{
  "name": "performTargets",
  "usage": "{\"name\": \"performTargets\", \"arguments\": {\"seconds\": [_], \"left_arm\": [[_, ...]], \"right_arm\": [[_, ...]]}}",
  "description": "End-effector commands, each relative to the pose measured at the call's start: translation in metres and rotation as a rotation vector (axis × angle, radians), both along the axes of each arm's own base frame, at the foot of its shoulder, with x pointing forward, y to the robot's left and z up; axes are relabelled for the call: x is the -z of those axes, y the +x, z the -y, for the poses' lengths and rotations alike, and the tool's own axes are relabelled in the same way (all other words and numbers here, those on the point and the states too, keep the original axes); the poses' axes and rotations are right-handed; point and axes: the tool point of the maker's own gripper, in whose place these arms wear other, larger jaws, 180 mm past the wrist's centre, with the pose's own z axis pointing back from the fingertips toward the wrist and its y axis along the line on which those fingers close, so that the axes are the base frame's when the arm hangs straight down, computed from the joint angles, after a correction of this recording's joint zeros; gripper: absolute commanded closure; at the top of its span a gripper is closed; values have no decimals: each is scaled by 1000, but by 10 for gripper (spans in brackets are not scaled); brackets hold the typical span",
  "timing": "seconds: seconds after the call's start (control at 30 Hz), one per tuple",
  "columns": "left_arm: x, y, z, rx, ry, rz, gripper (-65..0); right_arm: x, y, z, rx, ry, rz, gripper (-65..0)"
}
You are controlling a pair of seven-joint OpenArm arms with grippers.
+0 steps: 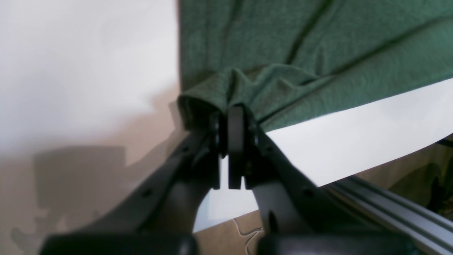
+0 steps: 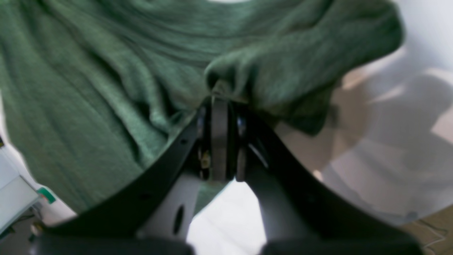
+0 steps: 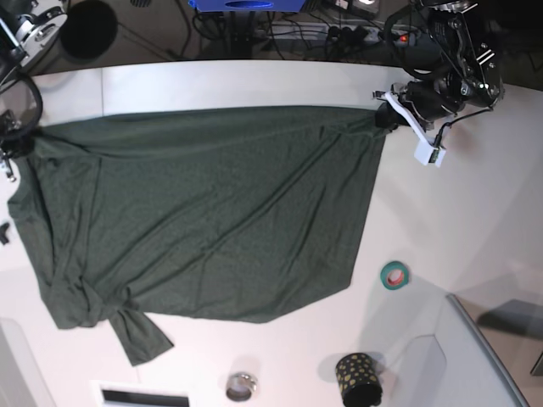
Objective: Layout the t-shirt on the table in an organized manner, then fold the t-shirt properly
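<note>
The t-shirt (image 3: 204, 216) lies spread over the left and centre of the base frame on the table (image 3: 441, 220), its long axis running left to right; the hem edge faces right and the sleeve end sits at the left, with one sleeve twisted into a tail at lower left. The upper edge is stretched taut between the two grippers. The left gripper (image 1: 228, 113), at upper right of the base frame, is clamped narrow on the upper-right corner of the cloth. The right gripper (image 2: 219, 95), at the far left edge, is pinched on a bunch of fabric near the shoulder.

The step in hand looks like laying the shirt out flat. To do it well, I'd keep even tension between both corners, lower them together so the edge lands straight, and let go only once the cloth rests on the table. The crumpled lower-left sleeve will need smoothing afterwards. A roll of tape (image 3: 394, 275), a dotted cup (image 3: 357, 377) and a small ring (image 3: 242, 386) sit clear of the shirt, lower right
</note>
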Motion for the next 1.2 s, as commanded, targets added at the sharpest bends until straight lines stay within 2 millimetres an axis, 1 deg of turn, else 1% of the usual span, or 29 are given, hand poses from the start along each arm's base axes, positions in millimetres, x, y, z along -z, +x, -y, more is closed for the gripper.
{"name": "performTargets", "arguments": {"seconds": [0.0,0.17,0.23,0.27,0.37,0.43,0.5,0.57,0.63,0.73,0.8,0.87,0.93,1.0,1.03,1.1,1.13,1.17], "left_arm": [[-9,14,-2,5,-1,49,0],[-13,21,-2,6,1,67,0],[-16,26,-2,6,2,77,0],[-17,27,-6,7,10,79,0],[-20,30,-8,10,18,89,0],[-24,35,-9,7,23,105,-5],[-29,41,-11,6,28,124,-86],[-31,45,-11,3,25,135,-166],[-36,53,-11,1,23,154,-229],[-45,61,-10,8,32,187,-311],[-55,66,-9,14,45,219,-339],[-66,71,-10,21,62,253,-349],[-78,75,-14,22,87,286,-349],[-88,74,-30,-18,118,313,-346],[-89,68,-42,-49,134,308,-346],[-88,55,-62,-104,160,293,-342],[-90,52,-70,-114,174,293,-339],[-88,45,-76,-115,190,276,-319]], "right_arm": [[-19,23,15,-8,-36,57,-68],[-21,32,14,-36,-53,45,-287],[-25,33,22,-38,-82,37,-345],[-28,36,26,-41,-108,46,-351],[-39,45,35,-46,-172,83,-348],[-47,43,43,-41,-205,98,-348],[-60,48,47,-54,-247,126,-348],[-70,46,50,-69,-290,140,-348],[-81,48,52,-78,-326,162,-348],[-91,42,48,-101,-371,182,-348],[-101,38,48,-122,-414,194,-348],[-107,34,41,-145,-437,213,-348],[-121,33,32,-238,-499,252,-348],[-129,32,12,-409,-555,280,-348],[-130,30,1,-492,-572,290,-348],[-125,26,-19,-623,-579,293,-348],[-121,24,-25,-654,-574,290,-347],[-118,22,-29,-667,-570,291,-344]]}}
